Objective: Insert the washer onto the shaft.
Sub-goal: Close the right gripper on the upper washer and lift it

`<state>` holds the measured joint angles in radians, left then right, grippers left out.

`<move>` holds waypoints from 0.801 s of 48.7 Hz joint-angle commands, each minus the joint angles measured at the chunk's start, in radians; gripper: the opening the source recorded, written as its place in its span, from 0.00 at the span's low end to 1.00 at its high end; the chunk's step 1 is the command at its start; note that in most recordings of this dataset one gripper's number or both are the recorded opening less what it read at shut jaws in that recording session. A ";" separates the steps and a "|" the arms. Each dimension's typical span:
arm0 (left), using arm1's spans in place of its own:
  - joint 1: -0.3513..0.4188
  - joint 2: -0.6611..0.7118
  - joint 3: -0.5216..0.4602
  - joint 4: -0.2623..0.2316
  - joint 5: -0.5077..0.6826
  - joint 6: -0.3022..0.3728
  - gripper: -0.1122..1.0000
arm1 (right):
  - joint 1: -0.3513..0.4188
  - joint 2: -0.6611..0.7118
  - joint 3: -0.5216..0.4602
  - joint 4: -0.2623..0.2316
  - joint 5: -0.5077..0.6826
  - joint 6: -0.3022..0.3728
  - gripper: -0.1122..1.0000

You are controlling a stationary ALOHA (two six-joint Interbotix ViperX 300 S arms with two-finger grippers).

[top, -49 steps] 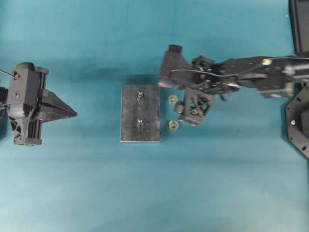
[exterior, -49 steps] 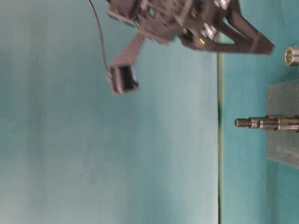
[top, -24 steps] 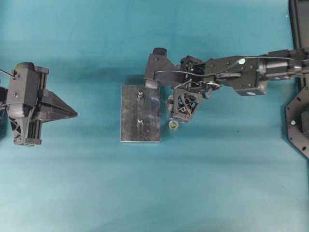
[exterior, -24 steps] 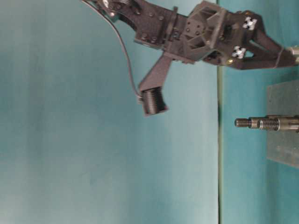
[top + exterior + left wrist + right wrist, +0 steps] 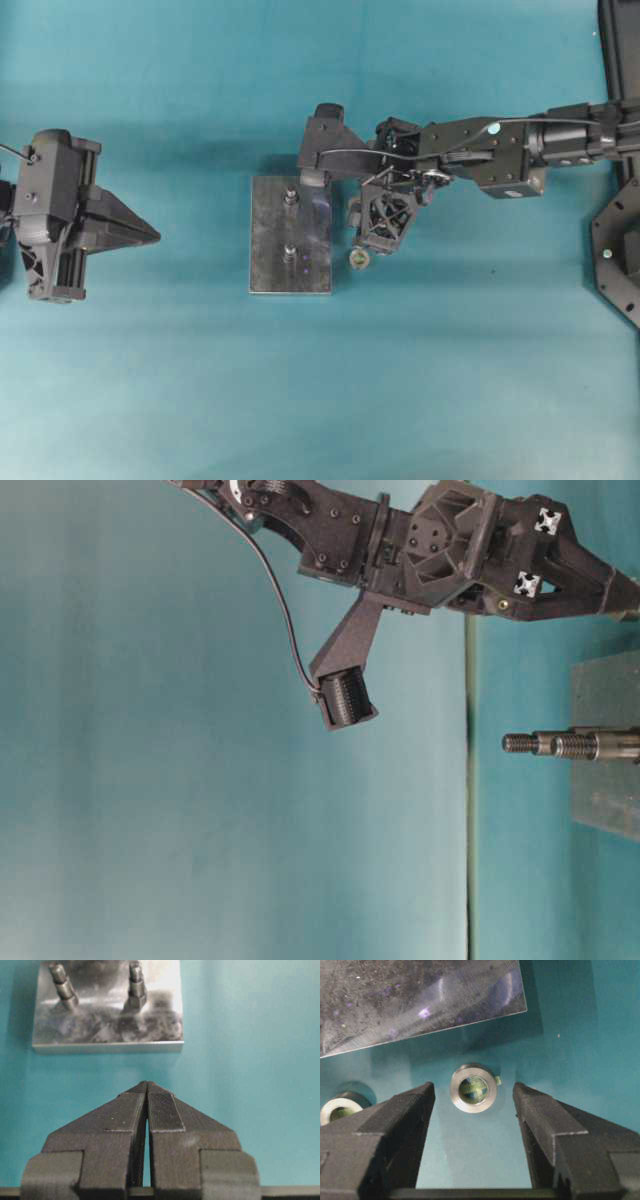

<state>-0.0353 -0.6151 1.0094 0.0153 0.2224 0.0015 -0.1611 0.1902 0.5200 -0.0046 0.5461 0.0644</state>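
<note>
A grey metal plate (image 5: 290, 268) holds two upright threaded shafts (image 5: 290, 197) (image 5: 288, 252); both also show in the left wrist view (image 5: 136, 985) and in the table-level view (image 5: 540, 743). One silver washer (image 5: 473, 1093) lies flat on the teal mat just off the plate's edge. My right gripper (image 5: 472, 1086) is open, with one finger on each side of this washer and not touching it. In the overhead view the right gripper (image 5: 354, 216) covers that washer. A second washer (image 5: 358, 259) lies beside it, free. My left gripper (image 5: 146, 1083) is shut and empty, well back from the plate.
The second washer (image 5: 337, 1107) sits close to the outer side of one finger (image 5: 395, 1125) of my right gripper. The plate's edge (image 5: 445, 1022) is just beyond the washer. A black fixture (image 5: 615, 250) stands at the overhead view's right edge.
My right gripper has swung toward the plate and come down around the far washer, which it now covers in the overhead view. In the last half second it barely moved. The left arm is still.
</note>
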 commanded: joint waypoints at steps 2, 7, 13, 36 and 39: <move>-0.003 -0.005 -0.012 0.003 -0.005 -0.005 0.10 | 0.002 -0.009 -0.028 -0.002 -0.002 -0.008 0.68; -0.003 -0.005 -0.009 0.003 -0.006 -0.006 0.10 | 0.003 0.000 -0.037 -0.002 -0.002 -0.008 0.68; -0.003 -0.005 -0.008 0.003 -0.006 -0.006 0.10 | 0.003 0.012 -0.049 0.000 0.008 -0.008 0.68; -0.003 -0.005 -0.002 0.003 -0.008 -0.008 0.10 | 0.005 0.020 -0.054 0.000 0.055 -0.009 0.42; -0.003 -0.005 -0.002 0.002 -0.008 -0.008 0.10 | 0.006 0.017 -0.054 -0.002 0.055 -0.008 0.41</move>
<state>-0.0353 -0.6151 1.0186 0.0153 0.2224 -0.0046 -0.1565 0.2255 0.4817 -0.0046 0.6044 0.0644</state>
